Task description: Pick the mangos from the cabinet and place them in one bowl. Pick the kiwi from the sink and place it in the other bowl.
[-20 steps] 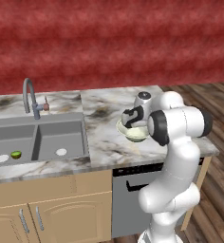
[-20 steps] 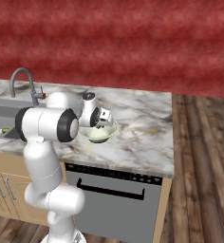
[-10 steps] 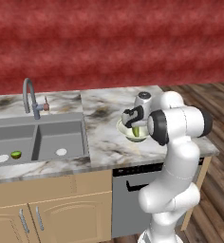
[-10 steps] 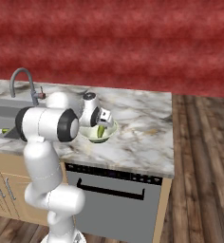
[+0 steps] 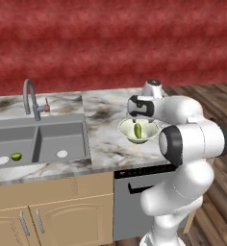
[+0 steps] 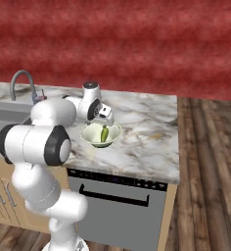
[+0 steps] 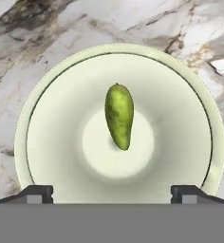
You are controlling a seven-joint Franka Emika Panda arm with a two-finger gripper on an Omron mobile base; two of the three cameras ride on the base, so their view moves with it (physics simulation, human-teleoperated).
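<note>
On the marble counter (image 5: 103, 115) to the right of the sink (image 5: 38, 141), a long green mango (image 7: 119, 115) lies at the bottom of the deep cream bowl (image 7: 47, 95), resting free with nothing touching it. The gripper (image 7: 112, 192) hangs directly above, looking straight down into the bowl, its two dark fingertips (image 7: 38, 193) spread wide to either side and empty, a stance that fits a fruit dropped into the centre and let go. From the base cameras the arm is seen bent over the counter with the hand just above the bowl's rim, low enough that a released fruit would settle instead of bouncing out.

Only one fruit can be seen in the bowl, and no second mango is in view, though the hand hides part of the bowl from the side views. The kiwi (image 5: 16, 156) sits in the left basin of the sink, beside a white drain (image 5: 3, 160), well apart from the arm and plainly untouched. At most one errand looks to remain, and the hand will need to lift clear of the rim first.
</note>
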